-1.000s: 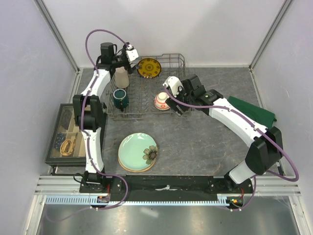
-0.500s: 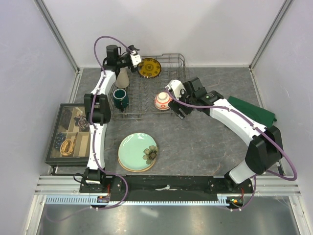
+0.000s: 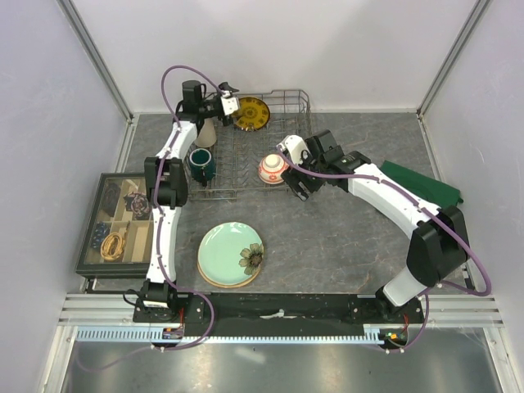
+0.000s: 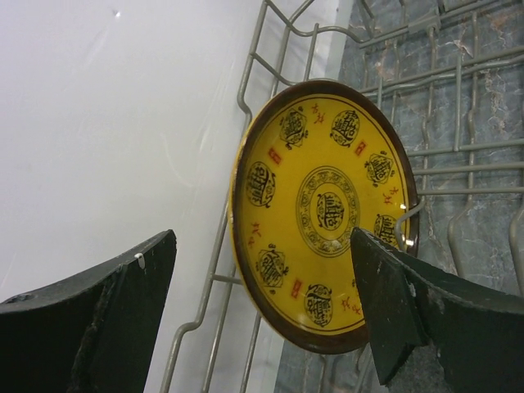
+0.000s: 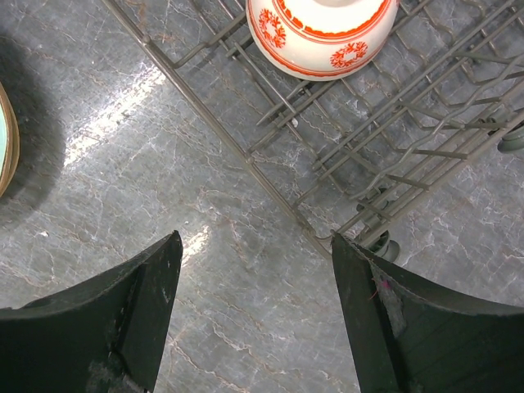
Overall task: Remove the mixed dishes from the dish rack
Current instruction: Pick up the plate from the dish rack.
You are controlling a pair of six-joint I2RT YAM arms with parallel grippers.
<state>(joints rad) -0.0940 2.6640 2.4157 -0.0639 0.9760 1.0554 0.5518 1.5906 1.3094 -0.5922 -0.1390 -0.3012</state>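
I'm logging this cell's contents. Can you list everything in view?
dish rack: one, grey wire, far centre of table.
small yellow plate: one, dark-patterned, upright at rack's far side.
tall beige cup: one, rack's left side.
dark green mug: one, rack's near-left corner.
bowl: one, red-and-white, rack's near right.
flower plate: one, pale green, on table near the arms.
cloth: one, dark green, table's right.
tray: one, dark-framed, table's left, holding small items.
left gripper: one, black, open, facing the small yellow plate.
right gripper: one, black, open, above table by rack.

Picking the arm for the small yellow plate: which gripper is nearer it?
Left. The left gripper faces the small yellow plate, open; right gripper hangs over the dish rack's near edge.
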